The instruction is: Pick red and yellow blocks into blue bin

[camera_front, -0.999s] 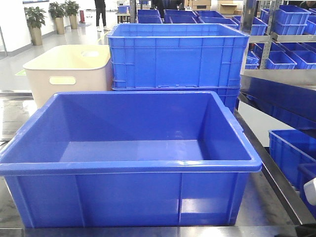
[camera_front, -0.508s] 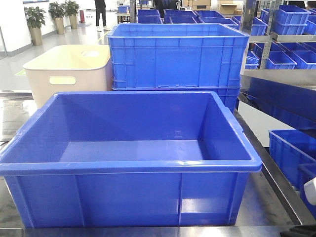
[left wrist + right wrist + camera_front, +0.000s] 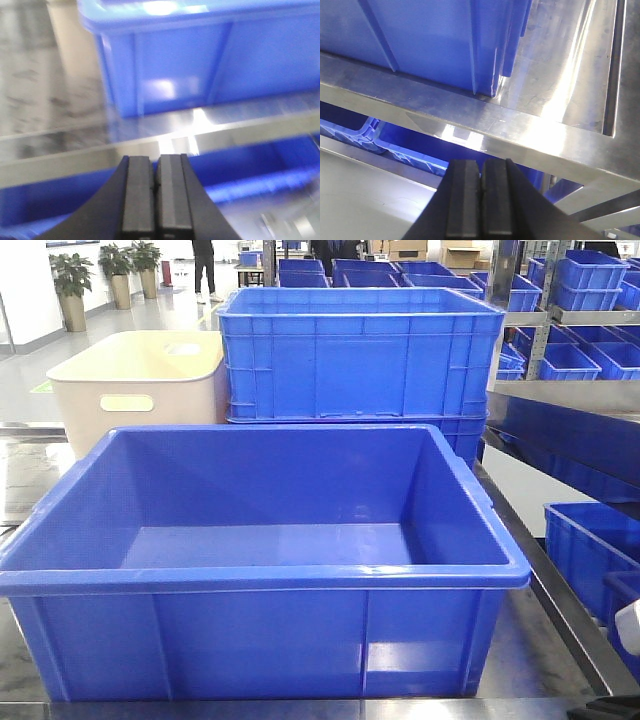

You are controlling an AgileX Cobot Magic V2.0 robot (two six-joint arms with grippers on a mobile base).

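Both claws, left claw (image 3: 155, 192) and right claw (image 3: 482, 197), are pressed shut on nothing and sit well above the steel worktop (image 3: 560, 75), short of its near edge, with the blue bin (image 3: 265, 580) ahead of each of them. I see its floor bare. Neither the red cube nor the yellow brick shows in any view, so I cannot tell which arm is nearer.

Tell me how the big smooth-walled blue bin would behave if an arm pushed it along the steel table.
The blue bin looks empty, so probably light. Its wide flat base suggests sliding rather than tipping. The polished steel table likely offers little grip, so it may skid easily.
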